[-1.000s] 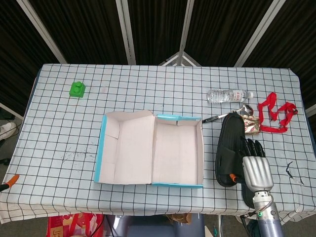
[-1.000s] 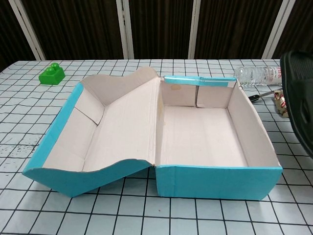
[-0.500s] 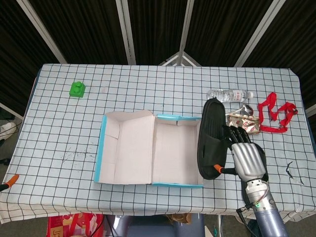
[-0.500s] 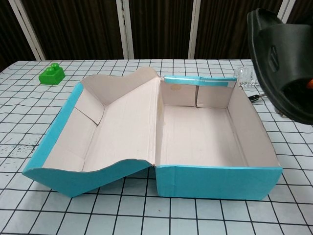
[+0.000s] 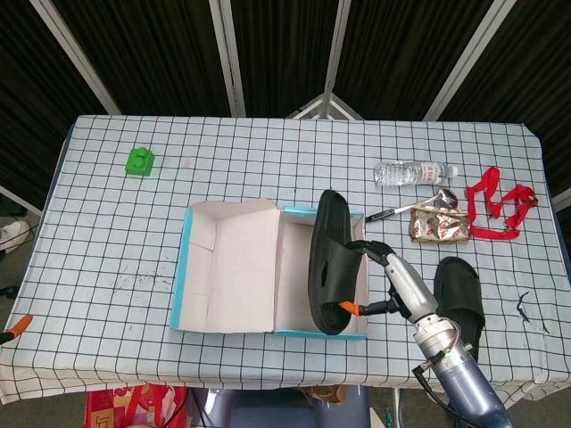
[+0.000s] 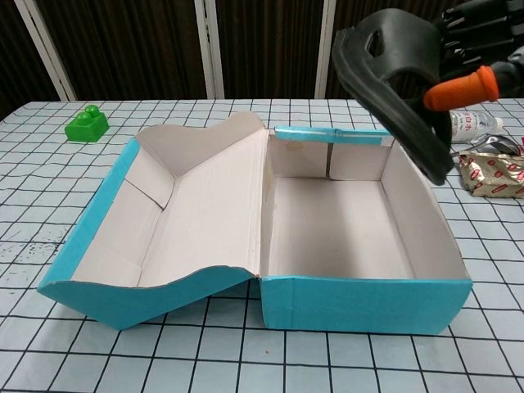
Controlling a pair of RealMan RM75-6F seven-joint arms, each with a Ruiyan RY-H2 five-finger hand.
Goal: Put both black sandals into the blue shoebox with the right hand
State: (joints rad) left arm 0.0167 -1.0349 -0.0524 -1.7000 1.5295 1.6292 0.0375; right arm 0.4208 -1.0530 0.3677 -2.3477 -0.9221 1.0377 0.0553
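From the head view, your right hand is clamped on a sandal, held over the right half of the box, its long axis running near to far in line with that compartment, so the drop is straight down. The sandal sits left of your hand, and its sole hides the box floor below. The second sandal lies on the table right of the box, close by your forearm and partly covered by it. Now the chest view: the sandal hangs tilted above the box's far right corner, clear of the walls, fingers pinching it; most of the hand is cut off at the frame edge. Your left hand shows only at the head view's left edge.
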